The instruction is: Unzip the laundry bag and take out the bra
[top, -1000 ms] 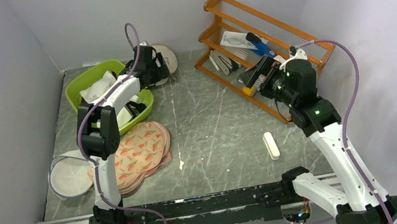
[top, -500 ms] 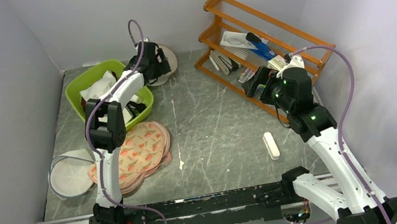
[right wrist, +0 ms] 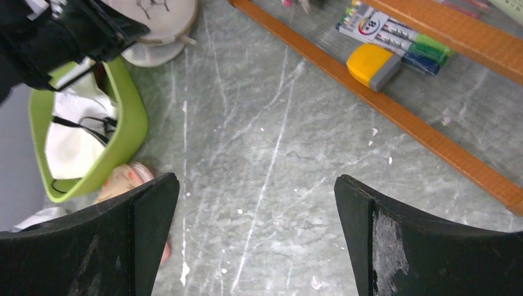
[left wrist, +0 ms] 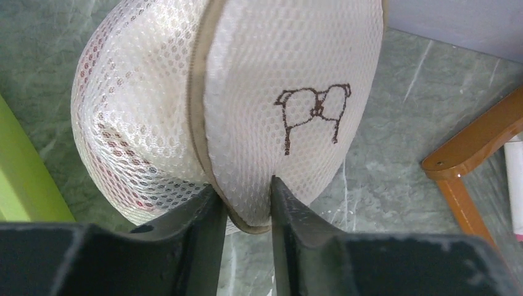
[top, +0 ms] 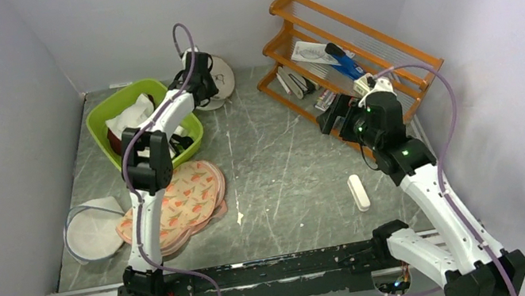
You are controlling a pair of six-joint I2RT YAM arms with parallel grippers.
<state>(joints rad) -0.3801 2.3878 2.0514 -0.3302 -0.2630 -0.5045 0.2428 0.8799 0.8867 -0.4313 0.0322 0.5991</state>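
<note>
so, our left gripper (left wrist: 243,188) pinches the laundry bag (left wrist: 290,74) at its rim seam; right gripper (right wrist: 256,197) spread, empty. soft light mesh, we judge; grip the stiffer rim.

— Is the bra (left wrist: 114,151) visible?
— Barely: reddish patches behind the laundry bag (left wrist: 277,68) mesh, shape unreadable.
— The whole bag?
— No. Its top is cut off, and the left pincer (left wrist: 247,216) covers its lower rim.
</note>
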